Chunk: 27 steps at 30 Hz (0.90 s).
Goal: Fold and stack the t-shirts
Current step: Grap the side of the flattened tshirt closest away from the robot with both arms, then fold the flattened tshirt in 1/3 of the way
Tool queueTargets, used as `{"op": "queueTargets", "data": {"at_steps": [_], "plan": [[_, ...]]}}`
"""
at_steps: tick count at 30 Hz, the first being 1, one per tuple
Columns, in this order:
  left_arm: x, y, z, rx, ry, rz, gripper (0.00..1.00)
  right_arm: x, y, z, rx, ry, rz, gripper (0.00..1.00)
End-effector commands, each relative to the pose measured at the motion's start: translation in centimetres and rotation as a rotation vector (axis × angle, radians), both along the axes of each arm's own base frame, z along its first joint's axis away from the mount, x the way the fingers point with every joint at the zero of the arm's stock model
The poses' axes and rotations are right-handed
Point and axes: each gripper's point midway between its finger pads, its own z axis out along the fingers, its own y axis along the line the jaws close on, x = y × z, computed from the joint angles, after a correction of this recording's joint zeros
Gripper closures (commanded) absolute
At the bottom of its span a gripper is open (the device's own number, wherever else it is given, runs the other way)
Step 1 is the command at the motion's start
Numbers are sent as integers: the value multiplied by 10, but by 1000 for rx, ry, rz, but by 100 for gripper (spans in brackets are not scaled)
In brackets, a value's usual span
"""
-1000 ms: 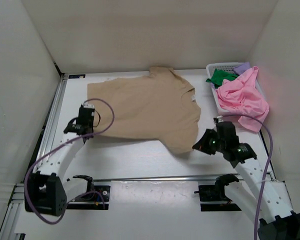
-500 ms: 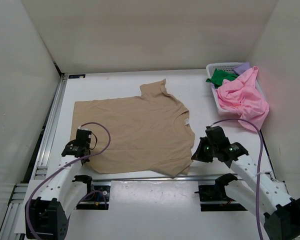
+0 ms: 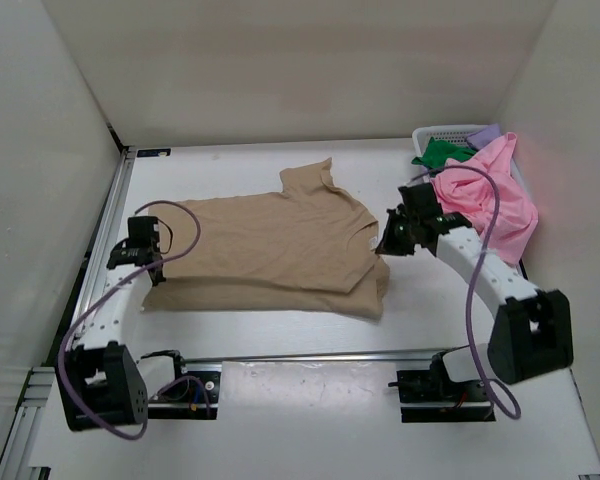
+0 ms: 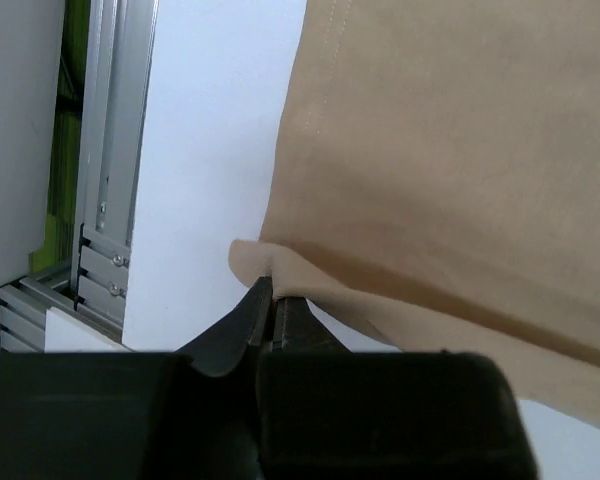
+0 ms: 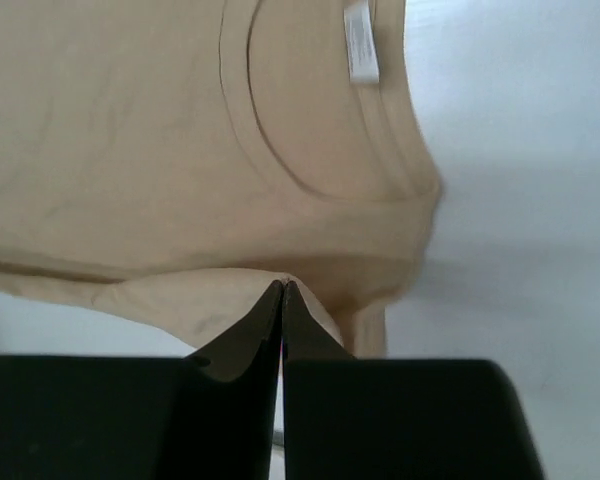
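Tan t-shirt (image 3: 270, 245), mid-fold: left gripper (image 4: 267, 292) and right gripper (image 5: 283, 288), both clamped shut on its edge, should lay the 2 corners down level.

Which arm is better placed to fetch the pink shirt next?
Probably the right arm: it sits just beside the pink shirt hanging over the basket. The left arm is on the tan shirt's far side; both jaws pinch that shirt.
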Motion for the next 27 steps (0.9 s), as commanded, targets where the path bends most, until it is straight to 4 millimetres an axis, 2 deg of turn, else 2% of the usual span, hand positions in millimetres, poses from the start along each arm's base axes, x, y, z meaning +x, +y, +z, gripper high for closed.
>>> {"op": "queueTargets", "data": {"at_steps": [1, 2, 5, 6, 8, 13, 14, 15, 17, 19, 20, 22, 26, 27], "plan": [[28, 7, 8, -13, -34, 20, 90, 56, 11, 18, -40, -111, 90, 100], [29, 9, 4, -7, -22, 25, 90, 57, 9, 17, -49, -113, 84, 100], [40, 10, 1, -10, 5, 25, 90, 77, 15, 9, -67, -95, 104, 100], [41, 10, -1, -10, 8, 25, 90, 86, 17, 16, -67, -118, 111, 100], [42, 13, -6, -13, 30, 34, 90, 93, 20, 13, -69, -112, 111, 100], [45, 15, -12, -7, 52, 39, 90, 111, 26, 24, -61, -142, 110, 100], [44, 16, -15, -1, 65, 43, 90, 114, 27, 17, -65, -127, 111, 100], [47, 16, -12, 0, 56, 43, 90, 118, 28, 25, -60, -146, 110, 100], [46, 16, -18, -2, 79, 43, 90, 121, 25, 13, -70, -112, 102, 100], [51, 17, -18, -1, 73, 43, 90, 124, 26, 12, -71, -107, 103, 100], [51, 17, -20, -2, 82, 43, 90, 122, 25, 3, -78, -80, 104, 100], [54, 17, -21, -3, 85, 43, 90, 123, 26, 0, -82, -66, 105, 100], [61, 20, -23, 4, 98, 48, 82, 122, 25, -13, -92, -26, 107, 100], [64, 22, -20, 14, 94, 52, 80, 127, 27, -10, -86, -28, 98, 100]]}}
